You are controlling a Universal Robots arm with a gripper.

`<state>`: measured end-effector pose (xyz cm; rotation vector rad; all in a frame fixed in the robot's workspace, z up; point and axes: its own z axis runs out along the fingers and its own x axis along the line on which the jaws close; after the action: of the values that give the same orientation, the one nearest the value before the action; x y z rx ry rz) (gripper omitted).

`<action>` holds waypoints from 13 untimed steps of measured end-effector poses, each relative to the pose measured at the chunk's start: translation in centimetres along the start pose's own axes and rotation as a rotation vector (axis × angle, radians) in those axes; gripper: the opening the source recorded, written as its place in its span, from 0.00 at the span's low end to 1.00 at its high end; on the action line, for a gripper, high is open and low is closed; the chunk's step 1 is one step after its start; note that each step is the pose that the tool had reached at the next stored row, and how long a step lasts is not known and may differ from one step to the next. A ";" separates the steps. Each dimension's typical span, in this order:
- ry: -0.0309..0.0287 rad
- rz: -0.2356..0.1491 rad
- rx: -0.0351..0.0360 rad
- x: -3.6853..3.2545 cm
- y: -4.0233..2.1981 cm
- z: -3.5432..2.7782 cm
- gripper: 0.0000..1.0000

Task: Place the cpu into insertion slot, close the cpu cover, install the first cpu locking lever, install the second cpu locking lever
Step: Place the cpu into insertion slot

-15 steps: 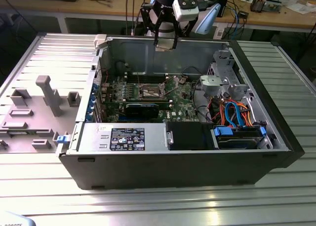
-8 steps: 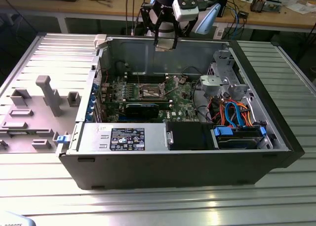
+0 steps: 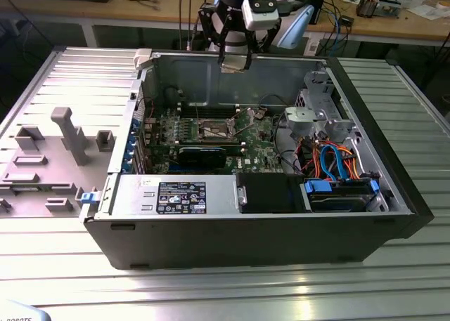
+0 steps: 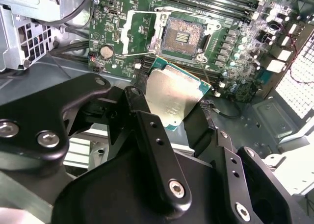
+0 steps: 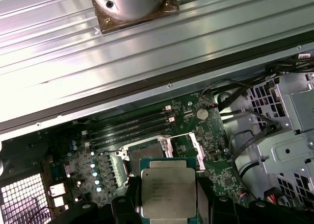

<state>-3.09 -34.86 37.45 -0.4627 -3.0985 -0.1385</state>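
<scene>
- The open computer case (image 3: 246, 240) lies on its side on the ribbed metal table (image 3: 232, 286). Its far wall stands up right under the arm, so I'd say any descent needs to clear that wall first.
- The green motherboard (image 3: 256, 142) lies flat on the case floor, towards the exterior view's left. Cables and a drive cage crowd the right, so a straight drop from above looks like the safest way in.
- The gripper (image 3: 234, 60) hangs above the far edge of the case, well above the board. Its fingers (image 4: 142, 91) are clamped on the two opposite sides of the chip.
- The cpu cover (image 4: 126, 37) is flipped open beside the socket. In my opinion that upright frame is the thing to avoid clipping on the way down.
- The insertion slot (image 4: 182, 37) is bare, with its dark centre exposed and nothing seated in it. Those contacts won't forgive sliding, so land vertically and don't drag.
- The cpu (image 4: 171, 96) is in the gripper, silver top towards the cameras, well apart from the slot. In the first wrist view its edges look roughly square to the socket's. I'd keep it level, line up the corners, and let go only once it sits flush. I can't make out the notches.
</scene>
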 end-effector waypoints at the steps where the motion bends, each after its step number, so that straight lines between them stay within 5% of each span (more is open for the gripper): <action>1: -0.0004 0.005 -0.0001 0.00 0.00 0.00 0.54; 3: -0.0026 0.017 0.0007 0.02 -0.01 0.00 0.54; 8: -0.0140 0.042 0.0158 0.04 -0.01 0.02 0.54; 13: -0.0188 0.099 0.0161 0.11 -0.04 0.07 0.54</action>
<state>-3.21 -34.86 37.38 -0.6190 -3.0843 -0.1090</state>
